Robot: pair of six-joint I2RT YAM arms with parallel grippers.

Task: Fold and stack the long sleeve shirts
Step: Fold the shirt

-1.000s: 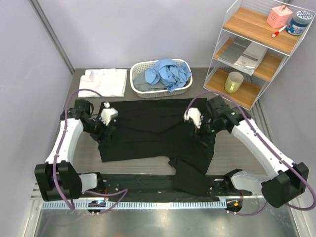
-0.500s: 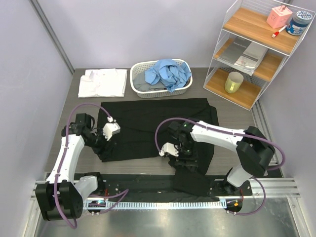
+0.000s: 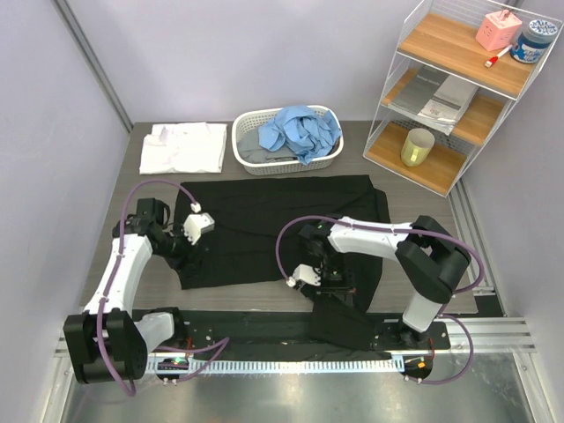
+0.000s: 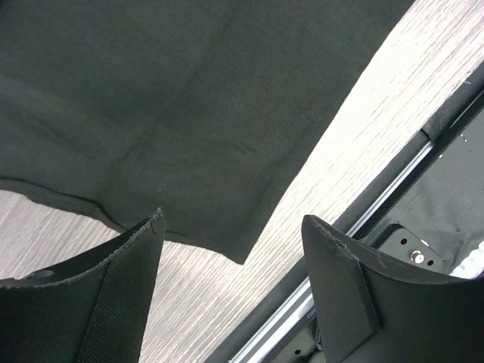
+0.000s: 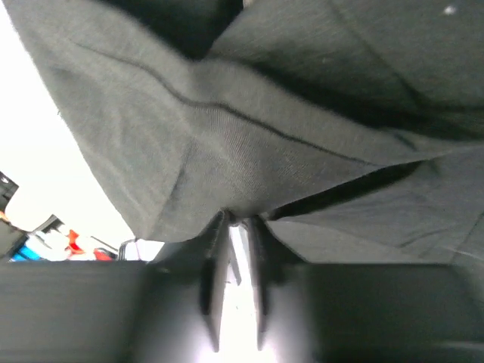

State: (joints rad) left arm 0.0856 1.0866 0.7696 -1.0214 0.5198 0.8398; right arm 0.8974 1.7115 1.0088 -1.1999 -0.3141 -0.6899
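Overhead view down on table (image 3: 414,201), wrist views close over black shirt (image 3: 264,220), shared with overhead

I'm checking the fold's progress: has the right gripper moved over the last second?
Yes. The right gripper has travelled down the top view and slightly left, away from the white basket, to the near part of the black shirt.

No legible writing anywhere.
The label on the round blue-lidded jar (image 3: 534,42), on the wire-framed wooden shelf (image 3: 441,40) at upper right, is too small to read; the grey printed sheets (image 3: 438,92) below it are illegible.
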